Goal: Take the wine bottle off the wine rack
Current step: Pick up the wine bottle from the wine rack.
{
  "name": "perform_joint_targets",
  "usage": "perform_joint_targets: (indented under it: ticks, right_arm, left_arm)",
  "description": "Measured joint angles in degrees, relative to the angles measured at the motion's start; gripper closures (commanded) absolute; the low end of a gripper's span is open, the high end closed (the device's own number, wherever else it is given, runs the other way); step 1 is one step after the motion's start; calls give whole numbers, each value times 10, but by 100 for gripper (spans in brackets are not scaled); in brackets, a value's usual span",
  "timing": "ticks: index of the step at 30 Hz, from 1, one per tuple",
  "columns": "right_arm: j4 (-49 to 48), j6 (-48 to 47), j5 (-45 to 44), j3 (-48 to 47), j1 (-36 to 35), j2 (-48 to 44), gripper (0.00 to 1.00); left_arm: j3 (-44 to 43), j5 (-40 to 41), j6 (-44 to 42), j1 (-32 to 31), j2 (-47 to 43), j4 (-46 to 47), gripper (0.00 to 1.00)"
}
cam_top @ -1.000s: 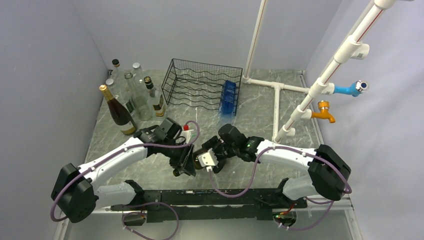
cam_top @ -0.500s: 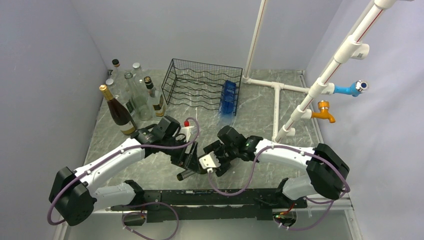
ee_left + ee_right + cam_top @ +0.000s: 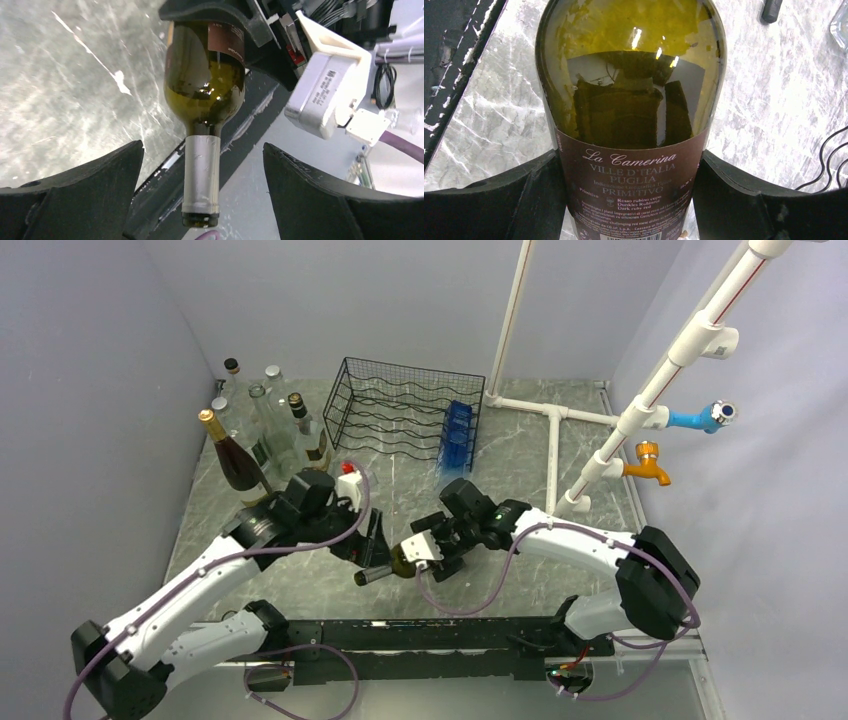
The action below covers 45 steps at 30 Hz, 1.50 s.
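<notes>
Bottles bunched upright in the far left corner of the bench, a handful, clear and dark mixed. Next over, by the middle of the near edge: left gripper, wide open, fingers spread either side of the neck of the wine bottle and not touching it, going by the left wrist view. Bottle itself held roughly level close to the near edge, well apart from the wine rack, silver-capped neck pointing toward the near left corner. Olive-green glass, dark red label reading La Camerina. Rack sitting at the far edge around the middle, black wire, with something blue lying in its rightmost slot. Just right of the bottle: right gripper, clamped on the body at the label, one finger tight against each side. White pipe frame along the right edge, blue tap and orange tap sticking out.
</notes>
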<state>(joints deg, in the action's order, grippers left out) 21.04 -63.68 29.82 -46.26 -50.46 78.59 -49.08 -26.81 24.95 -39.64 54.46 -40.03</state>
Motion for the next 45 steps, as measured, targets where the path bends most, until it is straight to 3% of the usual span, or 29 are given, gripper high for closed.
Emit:
perform_joint_targets:
  ticks: [10,19,30,45]
  right_arm:
    - [28,17,43,-14,39,0,100]
    - [30,60,95,-32,89,0,100]
    - [29,124,138,-47,129,5,100]
    - [29,183,199,-60,170,22,100]
  left_arm:
    - [9,136,23,3,-141,70,0]
    - [131,186,47,4,-261,234,0]
    - [189,185,39,4,-304,372,1]
    - [268,176,51,4,-269,511,1]
